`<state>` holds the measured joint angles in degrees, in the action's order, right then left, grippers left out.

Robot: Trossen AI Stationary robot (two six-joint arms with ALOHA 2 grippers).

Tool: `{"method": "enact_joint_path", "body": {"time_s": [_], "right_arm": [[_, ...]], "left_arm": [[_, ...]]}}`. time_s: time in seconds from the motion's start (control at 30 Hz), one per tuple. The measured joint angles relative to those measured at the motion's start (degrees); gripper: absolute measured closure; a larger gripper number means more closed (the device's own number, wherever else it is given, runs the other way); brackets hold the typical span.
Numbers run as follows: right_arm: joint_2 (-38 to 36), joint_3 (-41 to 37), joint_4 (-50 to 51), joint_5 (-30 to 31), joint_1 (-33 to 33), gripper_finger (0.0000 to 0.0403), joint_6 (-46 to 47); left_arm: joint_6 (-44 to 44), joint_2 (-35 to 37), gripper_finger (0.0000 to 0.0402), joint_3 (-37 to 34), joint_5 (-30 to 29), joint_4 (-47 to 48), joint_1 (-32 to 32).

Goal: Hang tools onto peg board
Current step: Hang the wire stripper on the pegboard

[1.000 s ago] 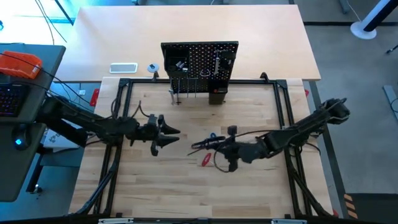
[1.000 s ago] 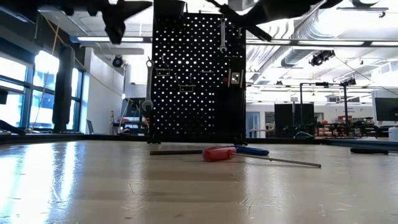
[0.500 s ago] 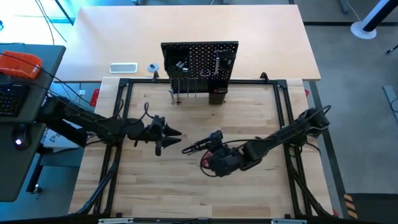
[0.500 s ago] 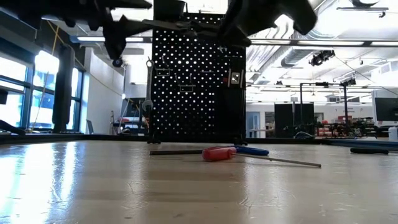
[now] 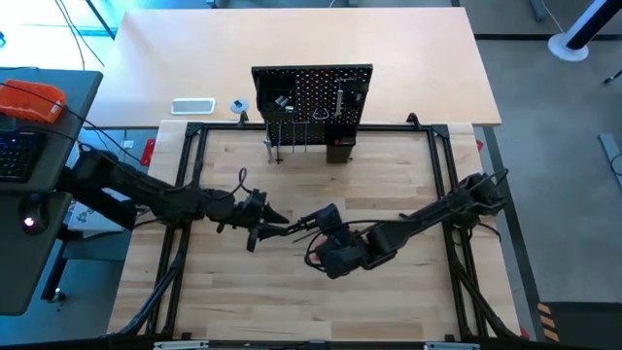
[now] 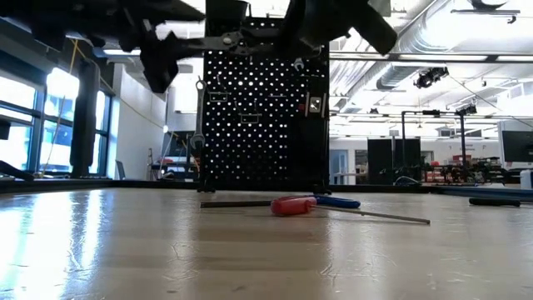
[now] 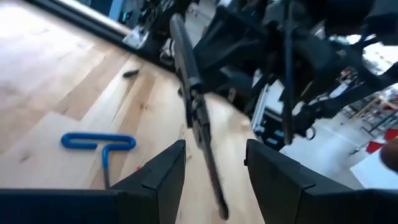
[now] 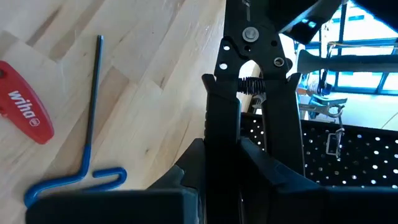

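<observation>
While the right gripper (image 5: pixel 321 226) clamps the black pliers (image 8: pixel 252 106) above the table (image 5: pixel 233 301), the left gripper (image 5: pixel 267 226) — fingers apart — flanks their tip, before the peg board (image 5: pixel 311 92).

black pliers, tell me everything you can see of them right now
The black pliers are all dark, with two long grips, a coil spring between them and a riveted pivot. The right gripper is shut on the grips, holding them above the table mid-workspace, roughly level, nose toward the left gripper. That gripper's open fingers flank the nose in its wrist view; contact cannot be told.
</observation>
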<state>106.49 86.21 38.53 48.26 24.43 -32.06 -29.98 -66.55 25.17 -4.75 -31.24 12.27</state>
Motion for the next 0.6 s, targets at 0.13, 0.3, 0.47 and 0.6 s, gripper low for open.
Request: {"method": "enact_joint_path", "body": {"time_s": [0.13, 0.3, 0.47, 0.6], "right_arm": [[0.4, 0.0, -0.2, -0.1, 0.0, 0.035, -0.4], [0.5, 0.0, -2.7, 0.1, 0.0, 0.035, -3.0], [0.5, 0.0, -3.6, -0.3, 0.0, 0.035, -4.2], [0.5, 0.0, -2.7, -0.2, 0.0, 0.035, -3.8]], "left_arm": [[-0.8, -3.3, 0.0238, 0.0, 0.8, -1.0, 0.0], [-0.3, -8.2, 0.0238, 2.5, 2.7, -2.1, 0.0], [2.2, -11.9, 0.0239, 6.2, 4.9, -1.5, -0.3], [2.3, -13.7, 0.025, 8.3, 7.4, 1.9, -1.3]]}}
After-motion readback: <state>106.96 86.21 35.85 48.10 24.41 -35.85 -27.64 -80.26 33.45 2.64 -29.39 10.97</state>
